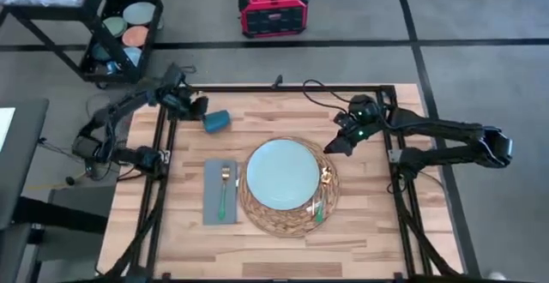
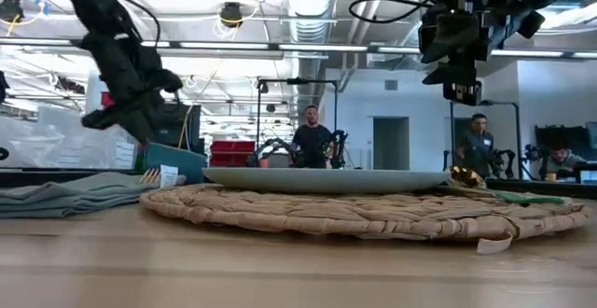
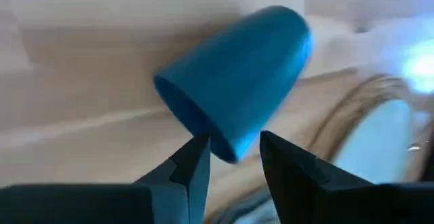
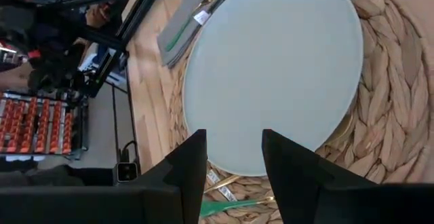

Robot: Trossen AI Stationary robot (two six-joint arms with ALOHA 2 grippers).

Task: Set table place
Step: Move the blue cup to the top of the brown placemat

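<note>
The place is largely laid near the middle of the table [image 1: 360, 231]: pale blue plate [image 1: 284, 173] centred on the woven mat [image 1: 257, 213], grey napkin [image 1: 209, 199] with a green-handled fork [image 1: 223, 194] just beside its left, further cutlery [image 1: 320, 210] on the mat's right rim. The dark blue cup [image 1: 217, 121] remains outstanding, lying on its side on the table at the open left gripper [image 1: 201, 110] toward the far left corner. The right gripper [image 1: 337, 145] hangs above the mat's far right side, fingers slightly apart and empty.

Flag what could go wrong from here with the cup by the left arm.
1. The left tool is open at the rim of the blue cup, which lies on its side on the table; it may slip, or roll away.
2. The cup is close to the napkin with the fork and to the mat; a low pass could nudge them.
3. The right tool hovers open above the plate, so the arms could crowd each other.
</note>
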